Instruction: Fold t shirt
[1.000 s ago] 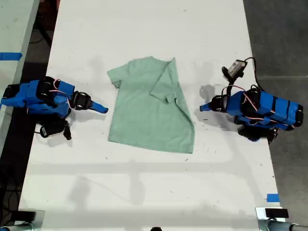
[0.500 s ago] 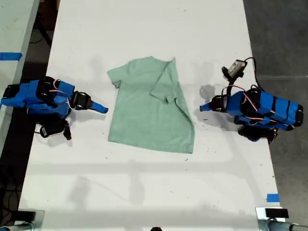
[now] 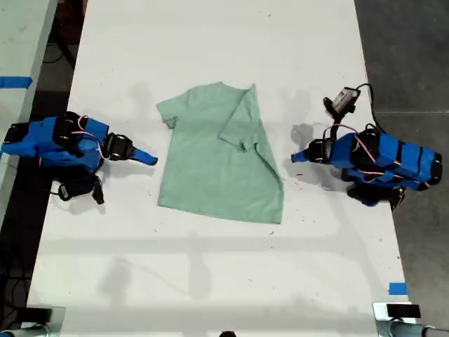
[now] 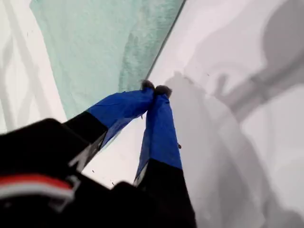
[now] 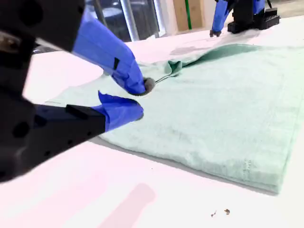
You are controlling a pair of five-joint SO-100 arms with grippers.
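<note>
You have the t shirt (image 3: 210,168) lying flat at the middle of the white table (image 3: 210,281), its long axis running 12 to 6 o'clock in the exterior view, neck toward 12; the side toward 3 o'clock is already folded in over the body, while the sleeve (image 3: 166,112) toward 9 o'clock lies spread, so that looks like the half left to fold (my judgement, not a certainty); my second gripper (image 3: 151,160) is the one to use for it, since the shirt lies at its 3 o'clock with the open edge just beside its tips, jaws a little apart and holding nothing; that arm is stretched low along the table, pointing straight at the cloth; my first gripper (image 3: 296,158) sits opposite, the shirt at its 9 o'clock, near the folded edge but not touching it, tips pressed together and empty, its arm likewise low and pointing inward.
</note>
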